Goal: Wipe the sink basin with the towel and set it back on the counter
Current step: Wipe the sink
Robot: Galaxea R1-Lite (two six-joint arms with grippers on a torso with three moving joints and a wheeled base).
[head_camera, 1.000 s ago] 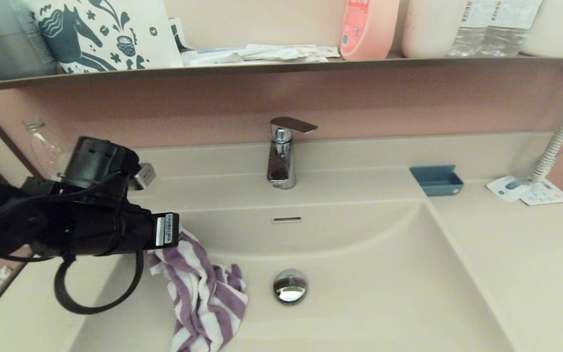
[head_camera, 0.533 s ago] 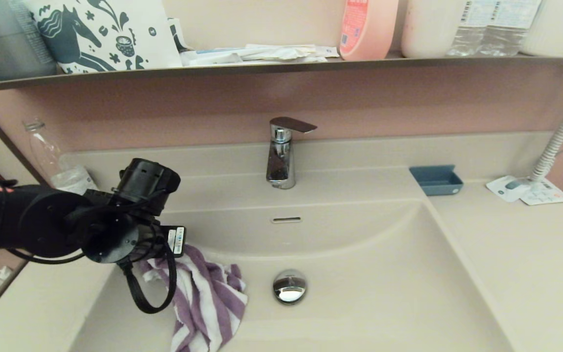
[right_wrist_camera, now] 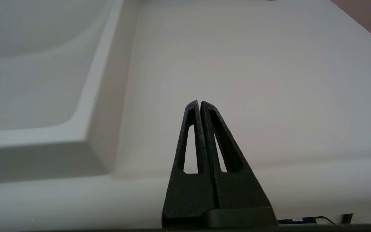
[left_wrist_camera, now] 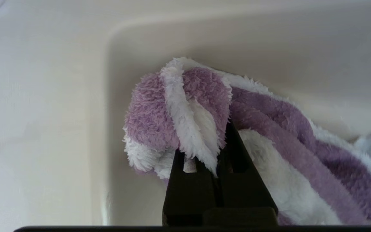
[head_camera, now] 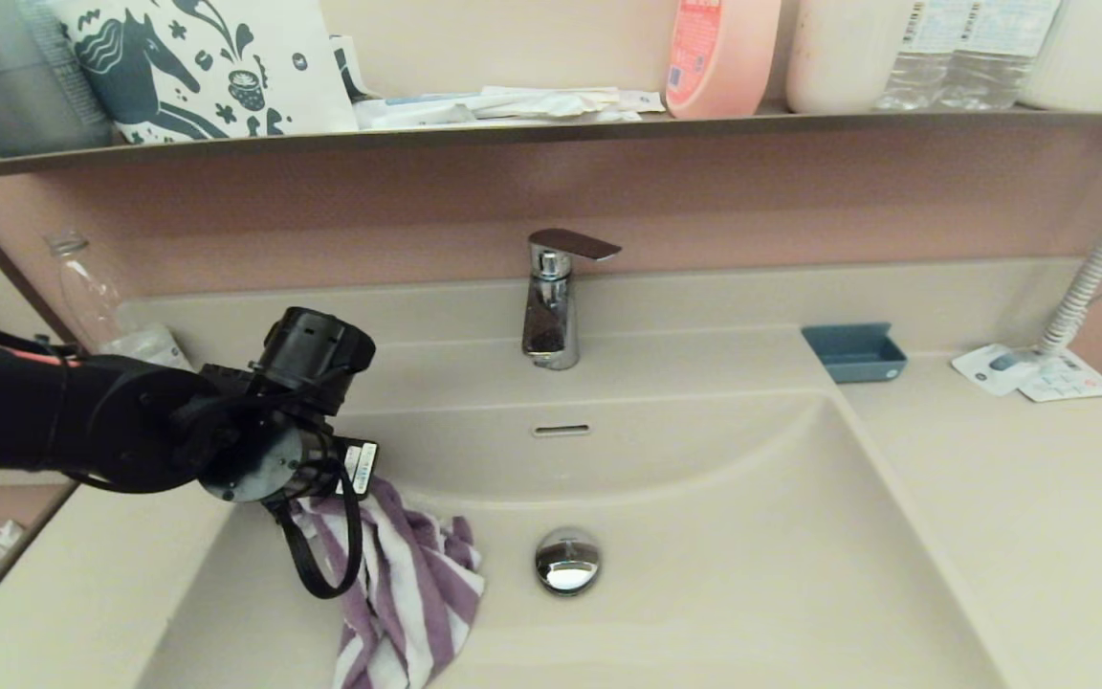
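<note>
where the basin's left wall curves down, the left gripper (left_wrist_camera: pixel 206 151) reaches in from the left with its fingers (left_wrist_camera: pixel 185 180) pinched tight on a bunched fold of the towel (head_camera: pixel 407 593). the purple and white cloth hangs from that grip against the left slope of the sink basin (head_camera: pixel 704 593) and trails down toward the front, just left of the chrome drain plug (head_camera: pixel 567 561). behind the drain stands the faucet (head_camera: pixel 551 306). farther right, the counter (head_camera: pixel 1020 517) lies flat, and the right gripper (right_wrist_camera: pixel 199 104) hangs parked near its front edge, fingers pressed together on nothing.
</note>
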